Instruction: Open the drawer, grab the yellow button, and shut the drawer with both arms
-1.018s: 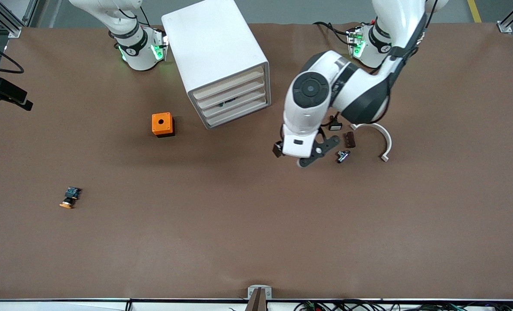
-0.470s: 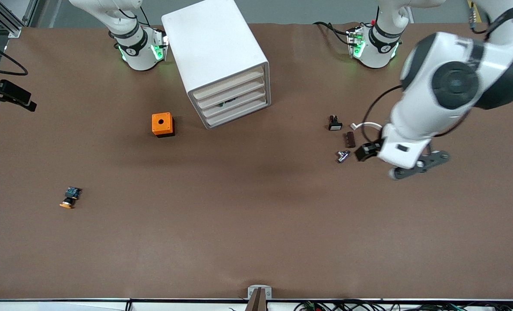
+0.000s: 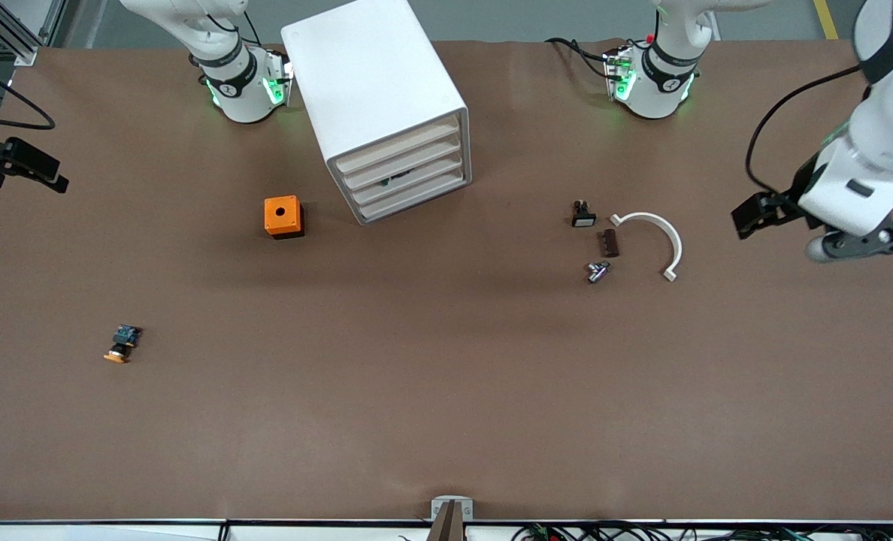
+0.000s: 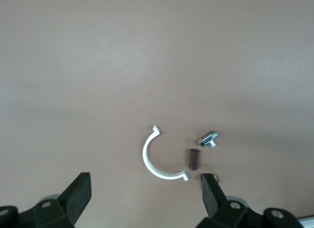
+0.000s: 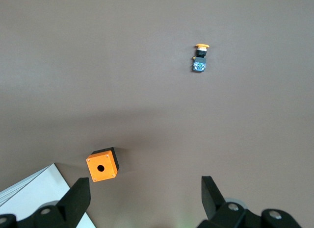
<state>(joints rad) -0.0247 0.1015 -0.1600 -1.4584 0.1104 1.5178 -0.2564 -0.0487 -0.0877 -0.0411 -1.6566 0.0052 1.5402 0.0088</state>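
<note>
On brown table [image 3: 446, 391]: white cabinet [image 3: 375, 90], button [image 3: 121, 344].

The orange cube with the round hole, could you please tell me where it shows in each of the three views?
Front view: the orange cube sits on the table beside the white cabinet, toward the right arm's end.
Left wrist view: not in it.
Right wrist view: the cube shows next to the cabinet's corner.
Shared landmark: the button lies nearer the front camera than the cube, and also shows in the right wrist view.
</note>
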